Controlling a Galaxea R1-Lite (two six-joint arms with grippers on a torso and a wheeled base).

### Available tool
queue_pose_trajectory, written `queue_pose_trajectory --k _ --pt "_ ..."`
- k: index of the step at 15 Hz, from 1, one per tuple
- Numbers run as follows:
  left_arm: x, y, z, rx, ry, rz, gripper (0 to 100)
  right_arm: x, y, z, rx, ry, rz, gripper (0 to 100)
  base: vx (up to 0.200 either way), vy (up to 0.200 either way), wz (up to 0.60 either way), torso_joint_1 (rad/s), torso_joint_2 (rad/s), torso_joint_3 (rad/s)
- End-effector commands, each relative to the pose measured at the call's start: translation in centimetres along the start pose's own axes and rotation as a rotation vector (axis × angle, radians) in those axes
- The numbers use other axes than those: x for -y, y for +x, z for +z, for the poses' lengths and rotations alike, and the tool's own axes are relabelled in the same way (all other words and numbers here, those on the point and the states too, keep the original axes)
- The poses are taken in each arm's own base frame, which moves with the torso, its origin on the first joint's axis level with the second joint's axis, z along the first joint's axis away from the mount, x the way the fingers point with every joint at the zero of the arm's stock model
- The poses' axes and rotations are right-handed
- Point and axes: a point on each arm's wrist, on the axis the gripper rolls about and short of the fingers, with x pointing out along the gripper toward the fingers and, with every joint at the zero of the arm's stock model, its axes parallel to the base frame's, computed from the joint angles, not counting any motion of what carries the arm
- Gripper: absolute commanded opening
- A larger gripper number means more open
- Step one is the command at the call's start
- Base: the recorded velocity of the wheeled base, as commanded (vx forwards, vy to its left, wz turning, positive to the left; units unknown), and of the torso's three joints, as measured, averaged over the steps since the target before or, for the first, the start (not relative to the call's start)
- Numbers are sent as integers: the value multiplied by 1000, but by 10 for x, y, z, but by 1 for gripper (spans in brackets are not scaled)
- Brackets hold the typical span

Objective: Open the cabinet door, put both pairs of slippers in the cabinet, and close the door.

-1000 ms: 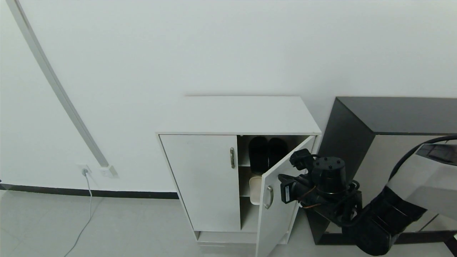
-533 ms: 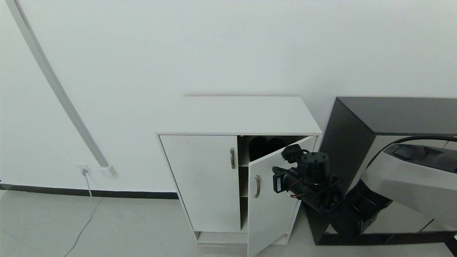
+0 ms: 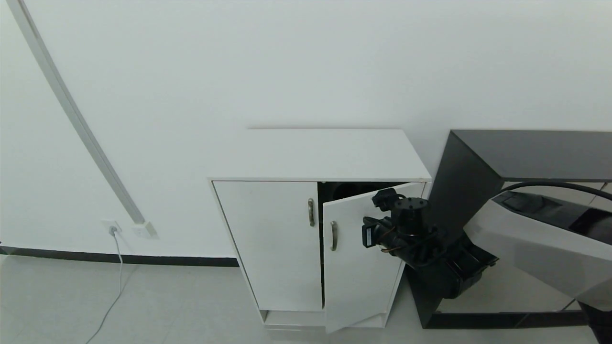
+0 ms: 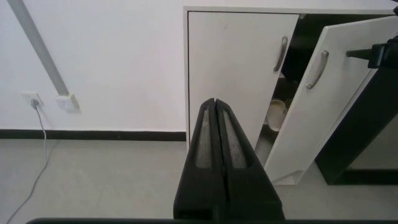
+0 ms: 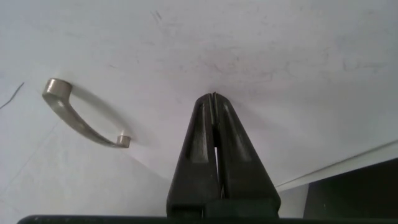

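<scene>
The white cabinet [image 3: 330,153] stands against the wall with its left door [image 3: 267,239] shut. Its right door [image 3: 358,267] is ajar by a narrow gap, with its handle [image 3: 333,235] close to the left door's handle. My right gripper [image 5: 214,98] is shut, its tips pressed flat on the outside of that door beside the metal handle [image 5: 87,121]. The right wrist [image 3: 406,222] sits in front of the door's upper half. A dark slipper [image 3: 346,189] peeks over the door's top edge. A beige slipper [image 4: 277,114] shows through the gap. My left gripper [image 4: 214,104] is shut and empty, away from the cabinet.
A black glossy unit [image 3: 478,177] stands directly right of the cabinet, close to the right arm. A wall socket [image 3: 113,229] with a grey cable [image 3: 117,282] and a slanted grey conduit [image 3: 71,110] lie to the left. Open grey floor [image 3: 143,306] spreads before the cabinet.
The right door has swung from about half open to nearly closed, with my right arm following it leftward against its face. The slippers inside have become mostly hidden behind the door.
</scene>
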Motion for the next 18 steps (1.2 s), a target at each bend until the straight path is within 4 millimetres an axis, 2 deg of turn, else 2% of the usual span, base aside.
queue_pose_trajectory --k 1,18 --pt "0 0 0 -1 -1 1 0 4 10 -1 -2 2 -12 0 0 0 0 0 0 0" --pt "0 0 0 -1 -1 1 0 24 37 4 20 -6 -60 0 0 0 0 0 0 0"
